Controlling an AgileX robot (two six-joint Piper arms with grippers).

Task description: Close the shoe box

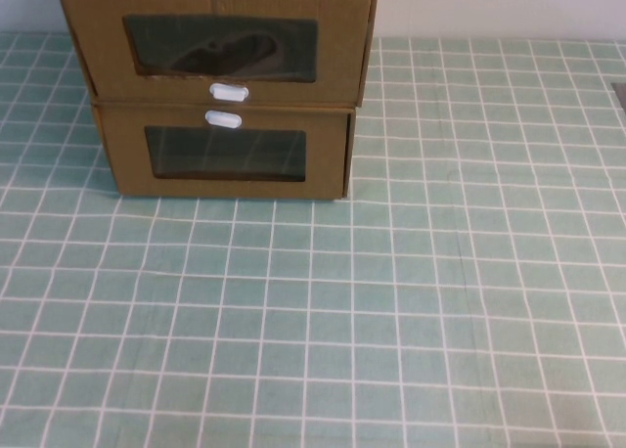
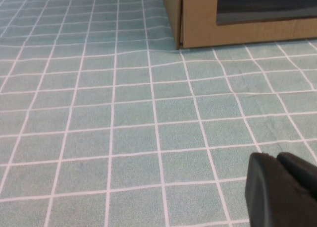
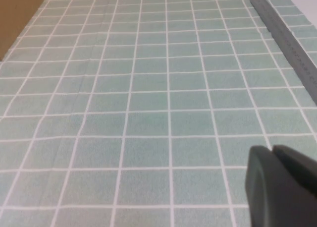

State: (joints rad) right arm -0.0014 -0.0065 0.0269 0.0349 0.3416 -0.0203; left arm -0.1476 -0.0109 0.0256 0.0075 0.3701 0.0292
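Note:
The shoe box [image 1: 217, 45] is the upper of two stacked brown cardboard boxes at the table's far left. Its white pull tab [image 1: 227, 92] sits just below its window, through which a dark shoe shows. Its drawer front stands slightly forward of the box below. Neither gripper shows in the high view. In the left wrist view, my left gripper [image 2: 275, 157] hangs shut and empty over the tablecloth, some way in front of the boxes. In the right wrist view, my right gripper [image 3: 271, 149] is shut and empty over the cloth, far from the boxes.
The matching lower box [image 1: 225, 155], with its tab above the window, stands on the green checked tablecloth [image 1: 391, 321]; its corner shows in the left wrist view [image 2: 233, 31]. A cardboard corner [image 3: 17, 14] and a grey table edge strip [image 3: 285, 36] show in the right wrist view.

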